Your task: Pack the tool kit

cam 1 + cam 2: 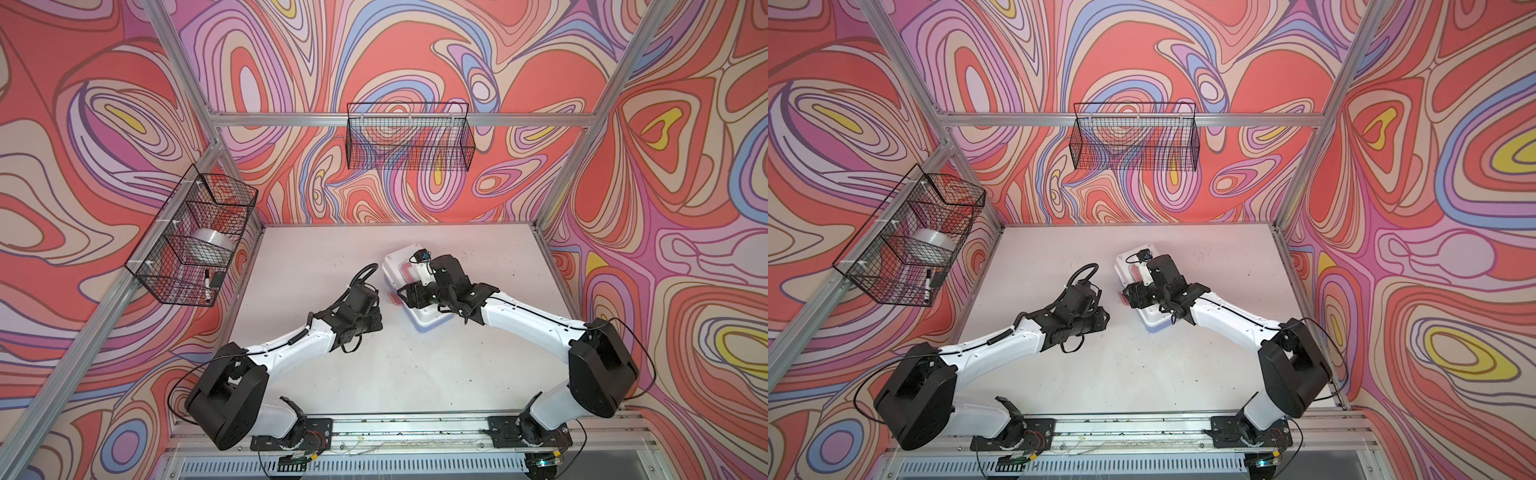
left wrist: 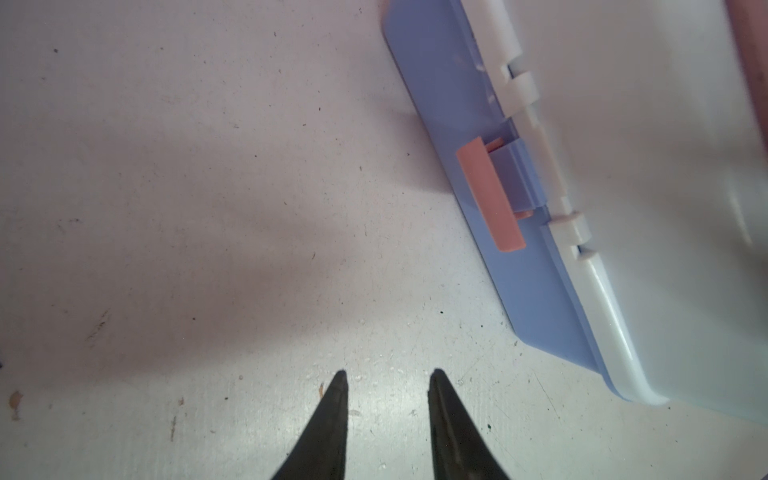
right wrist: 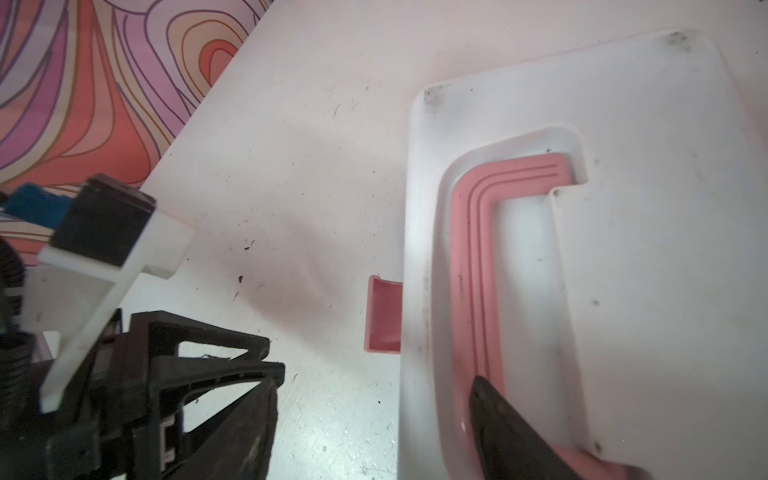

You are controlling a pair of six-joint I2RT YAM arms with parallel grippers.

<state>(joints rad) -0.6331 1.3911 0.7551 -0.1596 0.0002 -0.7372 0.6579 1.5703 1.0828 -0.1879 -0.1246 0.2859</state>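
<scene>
The tool kit (image 1: 424, 321) (image 1: 1154, 323) lies closed on the white table, white lid up. Its light blue base (image 2: 536, 291) shows below the lid, and a pink latch (image 2: 490, 195) (image 3: 384, 313) sticks out from its side. A pink handle (image 3: 478, 232) rests in the lid's recess. My right gripper (image 3: 374, 382) (image 1: 406, 293) is open and straddles the lid's edge. One of its fingers (image 3: 505, 419) lies on the handle in the recess, while its other finger stays outside over the table. My left gripper (image 2: 389, 374) (image 1: 375, 321) hovers just beside the kit's latch side, slightly open and holding nothing.
A black wire basket (image 1: 195, 237) on the left wall holds a tape roll (image 1: 212, 246) and a marker (image 1: 206, 283). Another wire basket (image 1: 409, 137) hangs on the back wall. The two grippers sit close together beside the kit.
</scene>
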